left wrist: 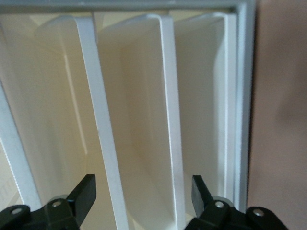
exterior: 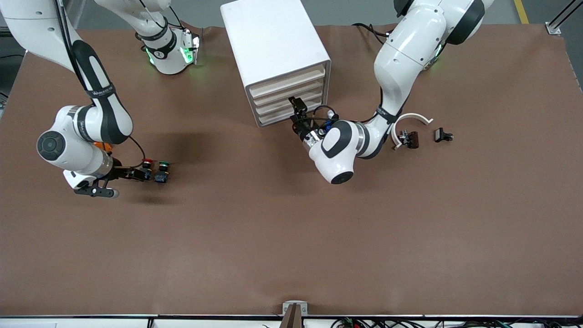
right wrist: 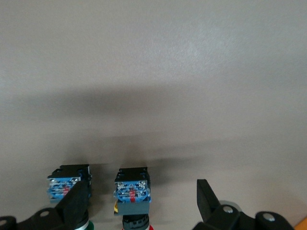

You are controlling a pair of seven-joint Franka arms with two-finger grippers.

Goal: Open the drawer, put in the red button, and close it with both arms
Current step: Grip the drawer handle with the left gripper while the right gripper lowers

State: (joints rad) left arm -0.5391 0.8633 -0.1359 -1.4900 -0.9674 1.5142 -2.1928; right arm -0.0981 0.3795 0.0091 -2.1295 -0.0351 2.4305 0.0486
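The red button (exterior: 147, 162) lies on the brown table toward the right arm's end, next to the green-capped switch (exterior: 162, 165). My right gripper (exterior: 136, 177) is open and low over the table. In the right wrist view the red button (right wrist: 132, 191) lies between its fingers (right wrist: 208, 199), and the green switch (right wrist: 66, 183) is just outside one finger. The white drawer cabinet (exterior: 278, 50) has all drawers shut. My left gripper (exterior: 298, 111) is open at the drawer fronts (exterior: 291, 98). In the left wrist view the gripper (left wrist: 144, 194) straddles the drawer front edges (left wrist: 170, 120).
An orange cube (exterior: 102, 146) shows partly under the right arm. Toward the left arm's end lie a white curved piece (exterior: 412, 119) and two small black parts (exterior: 410, 139) (exterior: 442, 135). The brown table (exterior: 291, 237) stretches wide nearer the front camera.
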